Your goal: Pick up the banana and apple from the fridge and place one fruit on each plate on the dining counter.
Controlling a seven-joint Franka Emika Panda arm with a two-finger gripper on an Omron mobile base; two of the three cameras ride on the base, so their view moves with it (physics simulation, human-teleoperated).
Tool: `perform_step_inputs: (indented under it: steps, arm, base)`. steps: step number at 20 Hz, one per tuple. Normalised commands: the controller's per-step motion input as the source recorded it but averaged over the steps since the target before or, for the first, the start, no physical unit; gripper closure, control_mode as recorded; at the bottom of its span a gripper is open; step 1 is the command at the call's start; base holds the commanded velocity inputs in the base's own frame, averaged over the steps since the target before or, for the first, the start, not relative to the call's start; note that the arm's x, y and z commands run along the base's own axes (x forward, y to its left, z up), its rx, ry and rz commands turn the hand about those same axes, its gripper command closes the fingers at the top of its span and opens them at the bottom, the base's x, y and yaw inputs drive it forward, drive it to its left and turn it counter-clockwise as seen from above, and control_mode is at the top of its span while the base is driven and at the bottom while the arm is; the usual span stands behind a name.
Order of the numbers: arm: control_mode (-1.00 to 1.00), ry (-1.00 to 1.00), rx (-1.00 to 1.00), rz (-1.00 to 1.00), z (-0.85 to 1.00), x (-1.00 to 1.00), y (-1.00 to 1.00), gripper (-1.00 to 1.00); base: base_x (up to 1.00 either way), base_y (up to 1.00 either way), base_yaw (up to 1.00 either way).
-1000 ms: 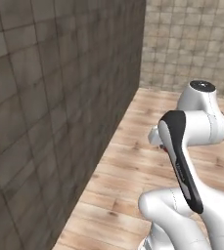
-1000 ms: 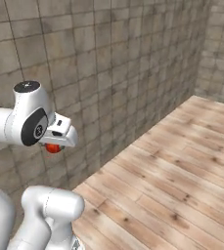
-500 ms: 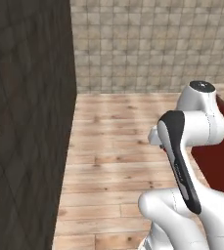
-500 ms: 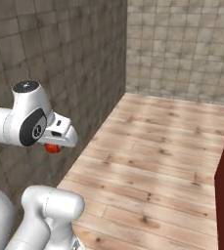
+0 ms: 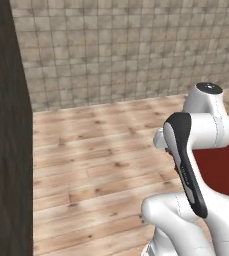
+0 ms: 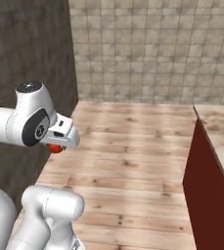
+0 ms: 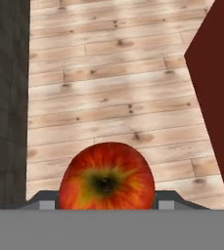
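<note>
My gripper (image 7: pixel 106 204) is shut on the apple (image 7: pixel 107 179), a glossy red fruit with a yellow-green patch around its stem pit, which sits between the two fingertips in the hand view. From the right base view the apple (image 6: pixel 55 148) peeks out red beneath the hand (image 6: pixel 59 136), held high above the wooden floor. The dining counter (image 6: pixel 220 131) comes in at the right, with a beige marbled top and a red base (image 6: pixel 206 195); its red base (image 5: pixel 221 165) also shows behind the arm in the left base view. The banana, fridge and plates are out of view.
A dark tiled wall (image 5: pixel 6 150) stands close on the left, and a pale tiled wall (image 6: pixel 152 49) closes the far end. Light wooden floor (image 6: pixel 128 146) stretches between the dark wall and the counter.
The whole picture has swung: the base has turned, the dark wall slid to the left and the counter's red base came in on the right. The apple stays in the grip.
</note>
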Motion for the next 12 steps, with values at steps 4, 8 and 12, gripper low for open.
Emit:
perform_step_inputs:
  steps: [4,8,12]
  arm:
    - [1.0,0.0,0.0,0.0,0.0,0.0,0.0,1.0]
    - [1.0,0.0,0.0,0.0,0.0,0.0,0.0,1.0]
    - [1.0,0.0,0.0,0.0,0.0,0.0,0.0,1.0]
  base:
    - [1.0,0.4,-0.33]
    - [1.0,0.41,-0.33]
    - [1.0,0.47,-0.33]
